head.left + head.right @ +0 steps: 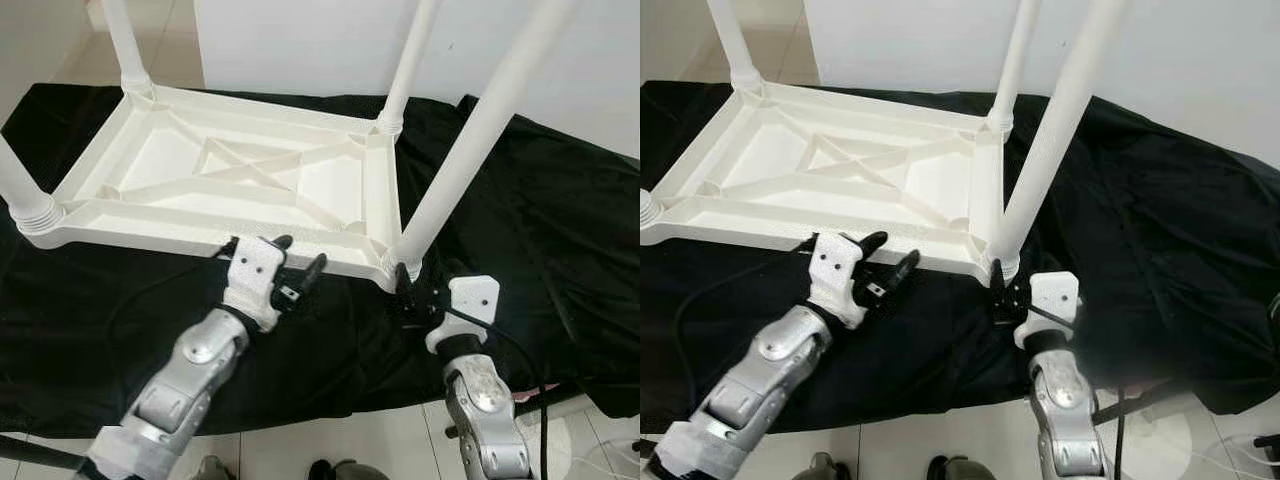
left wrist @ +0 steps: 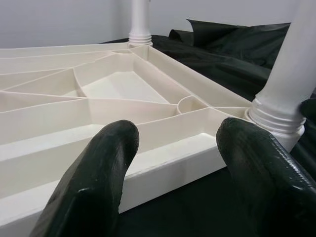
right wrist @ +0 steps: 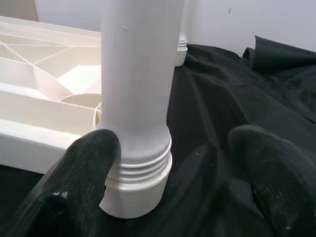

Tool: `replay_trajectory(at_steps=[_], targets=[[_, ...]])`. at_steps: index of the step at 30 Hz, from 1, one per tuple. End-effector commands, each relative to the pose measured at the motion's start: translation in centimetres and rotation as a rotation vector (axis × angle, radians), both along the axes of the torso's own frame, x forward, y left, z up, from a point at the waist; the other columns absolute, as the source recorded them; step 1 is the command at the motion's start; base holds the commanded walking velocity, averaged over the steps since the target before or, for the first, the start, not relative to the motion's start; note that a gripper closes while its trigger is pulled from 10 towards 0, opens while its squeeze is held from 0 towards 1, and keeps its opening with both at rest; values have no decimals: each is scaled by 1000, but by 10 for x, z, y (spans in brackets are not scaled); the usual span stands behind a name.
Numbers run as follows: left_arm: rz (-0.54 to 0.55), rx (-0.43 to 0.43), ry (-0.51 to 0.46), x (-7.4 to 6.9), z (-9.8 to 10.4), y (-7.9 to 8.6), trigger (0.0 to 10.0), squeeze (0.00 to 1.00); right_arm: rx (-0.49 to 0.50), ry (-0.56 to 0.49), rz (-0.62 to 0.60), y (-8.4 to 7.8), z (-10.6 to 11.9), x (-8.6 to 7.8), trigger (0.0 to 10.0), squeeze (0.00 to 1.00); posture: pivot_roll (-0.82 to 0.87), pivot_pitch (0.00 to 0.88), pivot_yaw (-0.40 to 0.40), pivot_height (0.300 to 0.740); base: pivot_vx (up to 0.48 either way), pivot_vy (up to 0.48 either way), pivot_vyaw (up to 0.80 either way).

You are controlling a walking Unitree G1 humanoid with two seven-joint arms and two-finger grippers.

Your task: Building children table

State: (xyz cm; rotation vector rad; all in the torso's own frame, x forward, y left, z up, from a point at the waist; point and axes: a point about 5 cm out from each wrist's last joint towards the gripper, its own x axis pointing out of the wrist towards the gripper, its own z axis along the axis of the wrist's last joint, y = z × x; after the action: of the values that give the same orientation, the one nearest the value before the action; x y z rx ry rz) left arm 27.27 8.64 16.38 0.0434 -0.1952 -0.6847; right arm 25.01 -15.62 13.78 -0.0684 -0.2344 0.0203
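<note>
- Near-corner table leg (image 3: 136, 98): white plastic tube, ribbed collar at base, seated in the corner socket of the upturned tabletop (image 1: 240, 175) on black cloth (image 1: 520, 220); long axis rises away from the fingers, tilted
- Right gripper (image 3: 168, 163) nearer: fingers spread wide around leg base, one finger (image 3: 84, 168) apparently touching, nothing clamped
- Left gripper (image 2: 173, 173): wide open, empty, facing tabletop's near rim

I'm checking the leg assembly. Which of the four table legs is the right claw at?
The near right corner leg, closest to the robot. The open right claw straddles its threaded base; the other three legs stand at corners away from it.
</note>
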Motion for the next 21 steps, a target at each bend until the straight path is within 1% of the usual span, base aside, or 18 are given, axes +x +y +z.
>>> replay_trajectory(at_steps=[1, 2, 3, 5, 7, 8, 9, 10, 11, 12, 13, 17, 18, 20, 21], targets=[[-184, 36, 4, -9, -1, -7, 10000, 0, -10, -8, 3, -3, -1, -6, 10000, 0, -46, 122, -55, 740, 0, 0, 0], [-203, 59, 0, -10, -1, -4, 10000, 0, -8, -3, 44, 0, -4, -11, 10000, 0, -48, 123, -46, 740, 0, 0, 0], [-226, 76, 16, -9, -2, 0, 10000, 0, -15, -3, 108, 4, -5, -16, 10000, 0, -49, 127, -43, 740, 0, 0, 0], [-252, 92, 34, -9, -2, 6, 10000, 0, -7, 11, 193, 10, -8, -21, 10000, 0, -43, 132, -41, 740, 0, 0, 0], [-252, 92, 34, -9, -2, 6, 10000, 0, -7, 11, 193, 10, -8, -21, 10000, 0, -43, 132, -41, 740, 0, 0, 0], [-281, 119, 40, -12, -1, 8, 10000, 0, 5, 35, 299, 14, -10, -20, 10000, 0, -33, 137, -48, 740, 0, 0, 0], [-281, 119, 40, -12, -1, 8, 10000, 0, 5, 35, 299, 14, -10, -20, 10000, 0, -33, 137, -48, 740, 0, 0, 0], [-319, 158, 60, -19, -6, 13, 10000, 0, 8, 42, 400, 23, -8, -16, 10000, 0, -27, 137, -48, 740, 0, 0, 0], [-319, 158, 60, -19, -6, 13, 10000, 0, 8, 42, 400, 23, -8, -16, 10000, 0, -27, 137, -48, 740, 0, 0, 0], [-340, 182, 81, -24, -10, 16, 10000, 0, 3, 42, 445, 28, -7, -12, 10000, 0, -23, 138, -46, 740, 0, 0, 0], [-349, 192, 84, -27, -11, 17, 10000, 0, 0, 39, 456, 29, -6, -10, 10000, 0, -23, 138, -46, 740, 0, 0, 0], [-360, 199, 95, -30, -12, 18, 10000, 0, 3, 38, 469, 30, -4, -6, 10000, 0, -18, 138, -46, 740, 0, 0, 0], [-371, 211, 108, -33, -13, 20, 10000, 0, 3, 36, 481, 31, -2, -2, 10000, 0, -13, 139, -46, 740, 0, 0, 0], [-350, 249, 136, -35, -19, 34, 10000, 0, -1, 24, 496, 33, 2, 7, 10000, 0, -12, 139, -47, 740, 0, 0, 0], [-317, 269, 142, -32, -20, 44, 10000, 0, -2, 16, 501, 35, 4, 10, 10000, 0, -9, 140, -48, 740, 0, 0, 0]])
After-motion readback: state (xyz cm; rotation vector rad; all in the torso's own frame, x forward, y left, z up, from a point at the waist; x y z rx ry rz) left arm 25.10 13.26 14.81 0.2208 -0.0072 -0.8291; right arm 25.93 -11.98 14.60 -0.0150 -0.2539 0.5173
